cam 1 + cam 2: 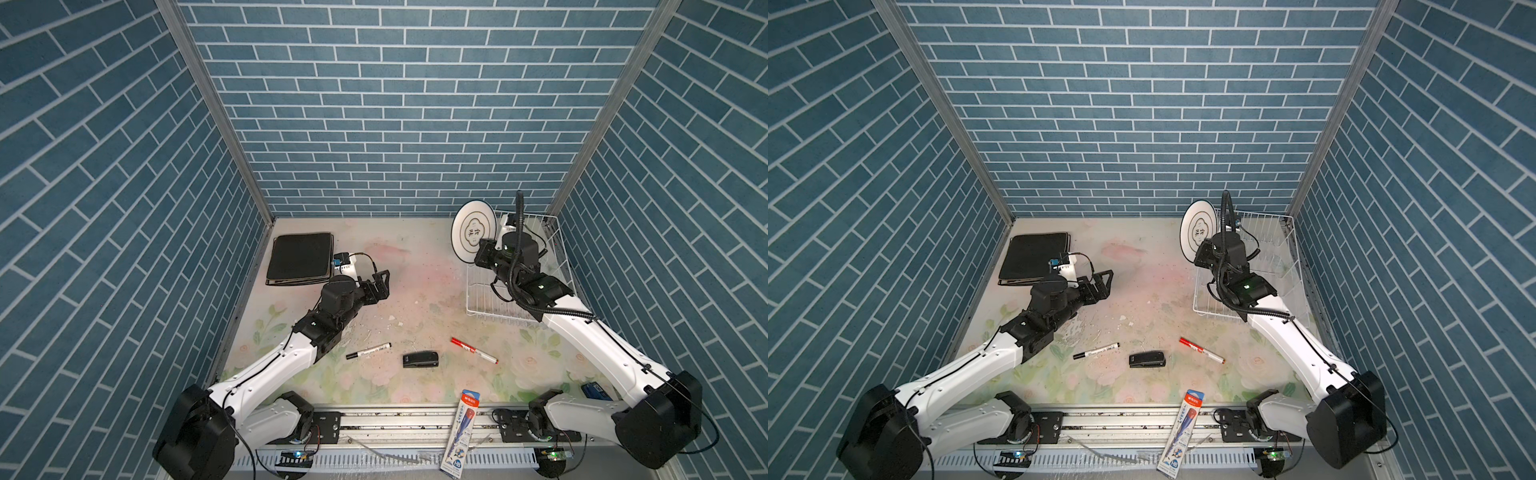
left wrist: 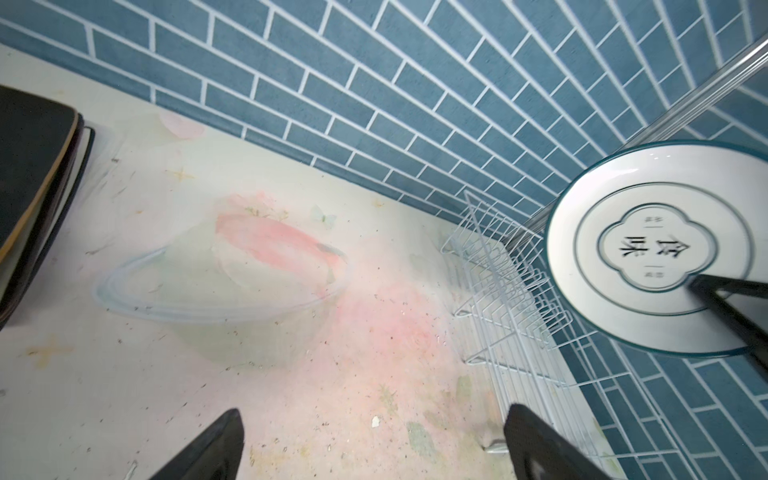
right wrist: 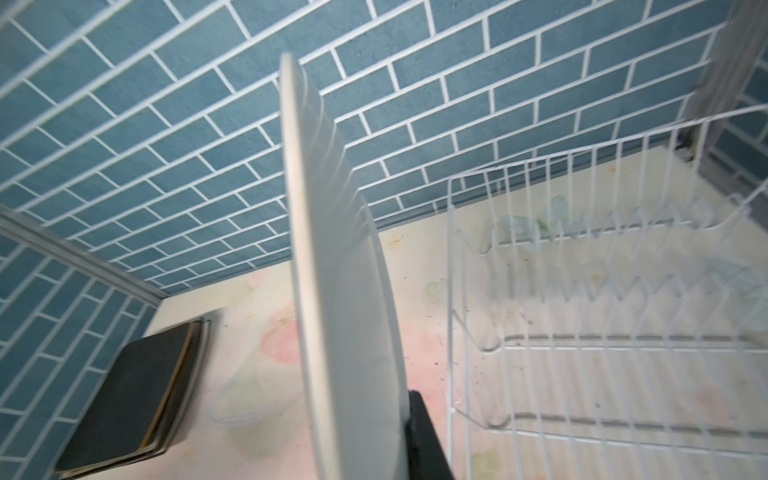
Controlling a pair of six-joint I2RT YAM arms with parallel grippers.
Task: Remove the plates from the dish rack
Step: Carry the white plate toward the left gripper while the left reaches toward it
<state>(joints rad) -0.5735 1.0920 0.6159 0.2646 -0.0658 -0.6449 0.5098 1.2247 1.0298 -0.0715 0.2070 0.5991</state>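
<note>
— Between the right pincer's (image 1: 482, 249) closed jaws we see the round white plate (image 1: 474, 235), clamped at its lower rim and held upright, face toward the middle of the bench (image 1: 415, 291).

— Is it clear of the dish rack (image 1: 552, 245)?

— We see it lifted above the rack's far-left corner, at the side toward the left arm. From the right wrist we see the plate (image 3: 340, 291) edge-on, one dark finger (image 3: 424, 436) against its back, and the rack (image 3: 602, 332) just beside it with no plate among its tines.

— And the left pincer (image 1: 380, 284)?

— We find its jaws wide apart, holding nothing, hovering well above the bench. In the left wrist view both fingertips (image 2: 216, 449) frame bare floral surface, with the held plate (image 2: 648, 249) and the rack (image 2: 511, 291) ahead and well apart from them.

— Where are the other plates?

— Just behind that pincer, near the left wall, we see a stack of square plates (image 1: 300, 258), a black one on top; we cannot count those beneath.

— Anything nearer us?

— Well in front of both pincers lie a black marker (image 1: 368, 350), a black stapler (image 1: 420, 359) and a red marker (image 1: 473, 350); a pencil pack (image 1: 459, 428) rests across the front rail.
</note>
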